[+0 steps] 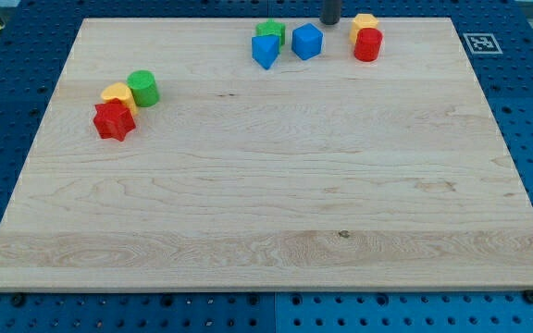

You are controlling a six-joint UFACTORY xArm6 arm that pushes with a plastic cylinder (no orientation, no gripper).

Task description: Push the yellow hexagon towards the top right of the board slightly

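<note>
The yellow hexagon (363,23) sits at the view's top, right of centre, touching a red cylinder (368,45) just below it. My tip (329,22) is at the board's top edge, a short way left of the yellow hexagon and just above and to the right of the blue cube (307,42). The tip touches neither block. Only the rod's lower end shows; the rest is cut off by the view's top.
A blue wedge-shaped block (265,52) and a green block (270,32) sit left of the blue cube. At the view's left, a green cylinder (142,88), a second yellow block (117,93) and a red star-like block (114,120) cluster together. An ArUco tag (478,42) is at the board's top right corner.
</note>
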